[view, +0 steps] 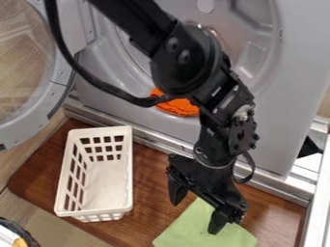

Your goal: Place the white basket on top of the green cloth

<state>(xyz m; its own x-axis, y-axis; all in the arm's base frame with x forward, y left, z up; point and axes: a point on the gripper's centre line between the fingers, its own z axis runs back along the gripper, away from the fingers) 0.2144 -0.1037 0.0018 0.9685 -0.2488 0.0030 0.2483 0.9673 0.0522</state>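
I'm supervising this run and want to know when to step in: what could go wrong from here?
The claw hangs open over the green cloth, so dipping there might bunch it up. The white basket is long and thin-walled; gripped by one rim, it could tilt or slip. Its far end sits near the open round door, which a sloppy lift might knock.

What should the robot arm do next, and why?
I think it should move its gripper over to the white basket. The gripper is open and holds nothing, and the basket sits on the wooden board beside the green cloth, not on it.
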